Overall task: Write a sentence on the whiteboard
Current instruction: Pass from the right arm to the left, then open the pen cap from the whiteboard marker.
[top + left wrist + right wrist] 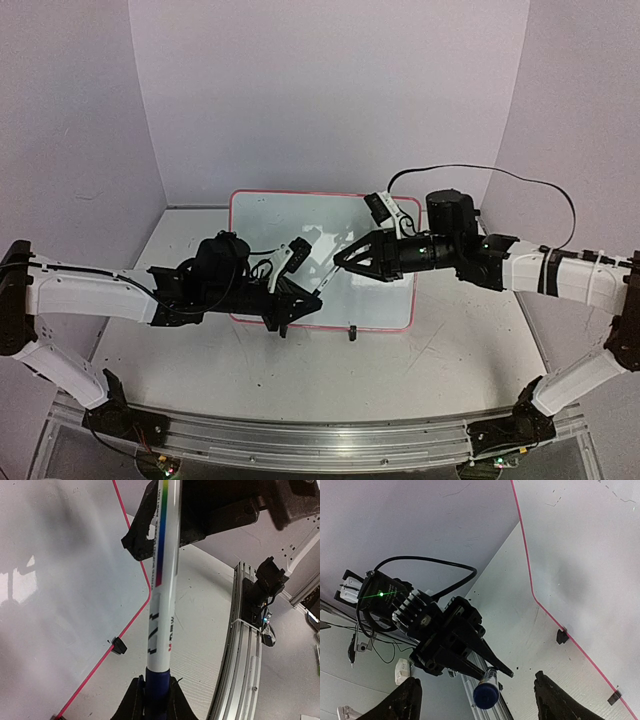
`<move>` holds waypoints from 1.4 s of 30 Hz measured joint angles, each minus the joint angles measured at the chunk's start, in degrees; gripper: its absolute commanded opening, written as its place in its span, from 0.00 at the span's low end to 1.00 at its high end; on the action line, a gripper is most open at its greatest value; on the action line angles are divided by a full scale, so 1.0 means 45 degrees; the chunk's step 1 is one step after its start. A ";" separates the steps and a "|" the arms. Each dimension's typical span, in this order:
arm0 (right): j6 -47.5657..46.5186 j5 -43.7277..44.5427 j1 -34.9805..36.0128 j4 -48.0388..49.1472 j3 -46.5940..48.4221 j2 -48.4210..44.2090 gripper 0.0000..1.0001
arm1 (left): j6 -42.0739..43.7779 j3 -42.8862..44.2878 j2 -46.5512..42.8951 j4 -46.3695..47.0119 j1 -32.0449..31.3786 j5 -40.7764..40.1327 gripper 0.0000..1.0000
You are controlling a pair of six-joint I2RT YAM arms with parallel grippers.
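Observation:
The whiteboard (290,225), glossy white with a red-pink frame, lies flat on the table and shows no writing. It also shows in the left wrist view (60,580) and the right wrist view (585,555). My left gripper (305,300) (156,687) is shut on a white marker (322,287) (167,570) with a rainbow stripe, gripping its blue end. The marker is held above the board's near edge. My right gripper (340,260) (475,677) is open and faces the left one. The marker's other blue end (486,692) sits between its spread fingers, not touching them.
Two black clip feet (351,331) (562,636) sit on the board's near edge. An aluminium rail (300,440) (240,655) runs along the table's front, by the arm bases. White walls close in the back and both sides.

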 measured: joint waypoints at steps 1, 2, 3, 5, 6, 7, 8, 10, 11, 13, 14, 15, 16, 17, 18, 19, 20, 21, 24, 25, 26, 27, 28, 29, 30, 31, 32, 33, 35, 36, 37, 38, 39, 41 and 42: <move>-0.0078 -0.0024 0.0039 -0.0010 0.0005 0.0073 0.75 | 0.0097 0.0000 0.0000 -0.0005 0.0000 -0.0058 0.00; -0.0126 -0.0019 0.0058 -0.0034 0.0019 0.0131 0.74 | 0.0160 0.0000 0.0000 -0.0010 0.0000 -0.0087 0.00; -0.0228 -0.0010 0.0131 -0.0087 0.0073 0.0301 0.74 | 0.0335 0.0000 -0.0005 -0.0005 0.0000 -0.0112 0.00; -0.0413 0.0063 0.0282 -0.0155 0.0136 0.0520 0.69 | 0.0442 0.0005 0.0000 -0.0010 0.0000 -0.0175 0.00; -0.0466 0.0131 0.0325 -0.0165 0.0136 0.0544 0.68 | 0.0471 0.0005 0.0000 -0.0005 0.0000 -0.0180 0.00; -0.0544 0.0248 0.0427 -0.0214 0.0136 0.0563 0.68 | 0.0486 0.0015 0.0000 -0.0010 0.0000 -0.0204 0.00; -0.0583 0.0301 0.0486 -0.0204 0.0136 0.0563 0.67 | 0.0495 0.0024 0.0000 -0.0010 0.0000 -0.0204 0.00; -0.0597 0.0427 0.0656 -0.0112 0.0141 0.0602 0.64 | 0.0544 0.0078 0.0000 0.0000 0.0000 -0.0204 0.00; -0.0593 0.0515 0.0767 -0.0029 0.0141 0.0656 0.60 | 0.0573 0.0083 0.0000 0.0015 0.0000 -0.0204 0.00; -0.0622 0.0636 0.1044 0.0175 0.0146 0.0865 0.52 | 0.0627 0.0083 0.0005 0.0000 0.0000 -0.0209 0.00; -0.0568 0.0738 0.1209 0.0228 0.0165 0.1005 0.46 | 0.0665 0.0083 0.0005 0.0005 0.0000 -0.0209 0.00; -0.0559 0.0869 0.1311 0.0359 0.0170 0.1112 0.42 | 0.0685 0.0087 0.0005 -0.0049 0.0000 -0.0204 0.00; -0.0500 0.0928 0.1379 0.0461 0.0180 0.1185 0.41 | 0.0695 0.0087 0.0010 -0.0097 0.0000 -0.0204 0.00; -0.0505 0.1035 0.1423 0.0549 0.0180 0.1209 0.40 | 0.0695 0.0087 0.0024 -0.0112 0.0000 -0.0204 0.00; -0.0403 0.1141 0.1457 0.0665 0.0180 0.1219 0.40 | 0.0704 0.0087 0.0034 -0.0112 0.0000 -0.0204 0.00; -0.0389 0.1205 0.1462 0.0738 0.0180 0.1214 0.40 | 0.0709 0.0097 0.0034 -0.0107 0.0000 -0.0204 0.00; -0.0340 0.1311 0.1462 0.0821 0.0180 0.1214 0.40 | 0.0709 0.0141 0.0039 -0.0112 0.0000 -0.0204 0.00; -0.0321 0.1428 0.1467 0.0860 0.0180 0.1214 0.40 | 0.0709 0.0160 0.0044 -0.0087 0.0000 -0.0204 0.00; -0.0238 0.1938 0.1467 0.0976 0.0175 0.1190 0.27 | 0.0704 0.0170 0.0044 -0.0015 0.0000 -0.0204 0.00; -0.0223 0.1991 0.1467 0.1010 0.0165 0.1175 0.21 | 0.0709 0.0170 0.0044 -0.0015 0.0000 -0.0204 0.00; -0.0146 0.2103 0.1467 0.1064 0.0160 0.1146 0.19 | 0.0709 0.0170 0.0044 -0.0010 0.0000 -0.0204 0.00; -0.0151 0.2142 0.1467 0.1107 0.0160 0.1146 0.19 | 0.0714 0.0170 0.0044 -0.0010 0.0000 -0.0214 0.00; -0.0102 0.2157 0.1467 0.1112 0.0160 0.1146 0.18 | 0.0714 0.0170 0.0044 -0.0010 0.0000 -0.0214 0.00; -0.0121 0.2191 0.1462 0.1122 0.0160 0.1141 0.18 | 0.0724 0.0170 0.0044 -0.0005 0.0000 -0.0238 0.00; -0.0121 0.2210 0.1457 0.1122 0.0160 0.1141 0.19 | 0.0733 0.0170 0.0044 0.0000 0.0000 -0.0267 0.00; -0.0107 0.2220 0.1457 0.1107 0.0151 0.1127 0.24 | 0.0758 0.0170 0.0044 0.0000 0.0000 -0.0287 0.00; -0.0121 0.2195 0.1457 0.1103 0.0131 0.1093 0.27 | 0.0767 0.0170 0.0039 0.0005 0.0000 -0.0306 0.00; -0.0146 0.2176 0.1457 0.1093 0.0131 0.1073 0.27 | 0.0767 0.0170 0.0039 0.0015 -0.0005 -0.0316 0.00; -0.0194 0.2137 0.1457 0.1103 0.0136 0.1044 0.27 | 0.0767 0.0165 0.0029 0.0000 -0.0005 -0.0330 0.00; -0.0219 0.2103 0.1457 0.1098 0.0131 0.1020 0.26 | 0.0767 0.0165 0.0024 0.0000 0.0000 -0.0369 0.00; -0.0228 0.2103 0.1457 0.1093 0.0131 0.1010 0.25 | 0.0772 0.0165 0.0015 0.0000 0.0000 -0.0384 0.00; -0.0243 0.2093 0.1457 0.1083 0.0131 0.1001 0.22 | 0.0772 0.0165 -0.0015 0.0000 0.0000 -0.0413 0.00; -0.0253 0.2074 0.1457 0.1088 0.0131 0.1001 0.20 | 0.0772 0.0165 -0.0034 0.0000 -0.0005 -0.0437 0.00; -0.0272 0.2045 0.1452 0.1059 0.0131 0.1001 0.15 | 0.0782 0.0165 -0.0068 0.0000 0.0000 -0.0437 0.00; -0.0277 0.1996 0.1428 0.1025 0.0131 0.1001 0.13 | 0.0797 0.0165 -0.0092 0.0000 -0.0005 -0.0437 0.00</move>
